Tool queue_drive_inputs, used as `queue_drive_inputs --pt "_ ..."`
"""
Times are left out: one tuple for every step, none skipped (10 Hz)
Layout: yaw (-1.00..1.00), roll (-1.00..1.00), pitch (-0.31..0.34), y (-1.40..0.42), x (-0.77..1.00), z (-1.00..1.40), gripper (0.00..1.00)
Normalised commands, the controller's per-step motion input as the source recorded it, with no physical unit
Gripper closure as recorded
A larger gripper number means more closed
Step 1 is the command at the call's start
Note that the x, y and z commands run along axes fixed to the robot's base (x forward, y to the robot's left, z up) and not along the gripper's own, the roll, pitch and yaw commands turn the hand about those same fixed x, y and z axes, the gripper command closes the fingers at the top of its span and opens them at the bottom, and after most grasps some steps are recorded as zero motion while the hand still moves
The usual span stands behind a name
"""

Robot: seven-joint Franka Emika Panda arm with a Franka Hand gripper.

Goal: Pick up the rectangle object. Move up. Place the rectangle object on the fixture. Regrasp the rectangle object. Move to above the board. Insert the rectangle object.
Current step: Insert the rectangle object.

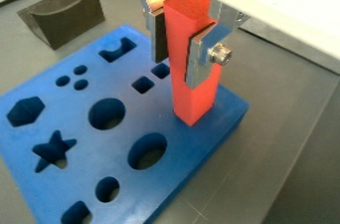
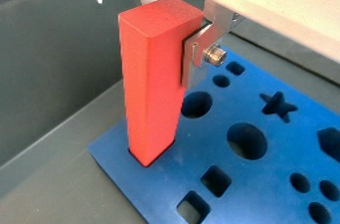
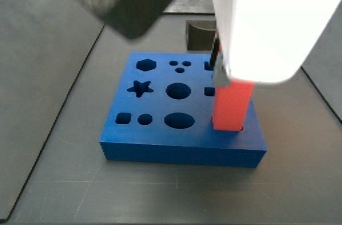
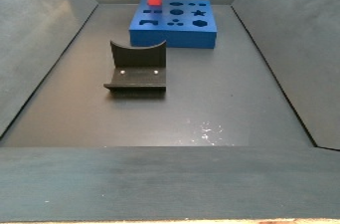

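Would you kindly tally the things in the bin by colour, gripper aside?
Red-orange: 1, the bar, upright on the board in the gripper.
Blue: 1, the board.
Dark grey: 1, the fixture, apart from the board.
Total: 3

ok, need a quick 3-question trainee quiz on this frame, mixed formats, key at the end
1. True or false: the rectangle object stands upright, clamped between the fingers of the gripper, with its lower end at the board.
2. Where is the fixture in a side view? A) on top of the board B) on the floor, apart from the board C) in the gripper
3. Fill in: the star-shaped hole in the board is ____ (filled/empty).

Key: 1 true; 2 B; 3 empty.
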Motion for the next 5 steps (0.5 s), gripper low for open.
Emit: queue_drive_inputs --pt "0.00 0.49 0.369 -0.15 0.27 -0.47 1.00" --pt "0.00 0.49 0.409 -0.12 0.34 -0.57 1.00" --pt "0.00 0.48 0.451 -0.09 0.40 -0.59 1.00" --pt "0.00 0.43 0.440 -0.09 0.44 -0.63 1.00" --pt "0.00 0.39 0.423 -0.10 0.43 -0.66 1.00"
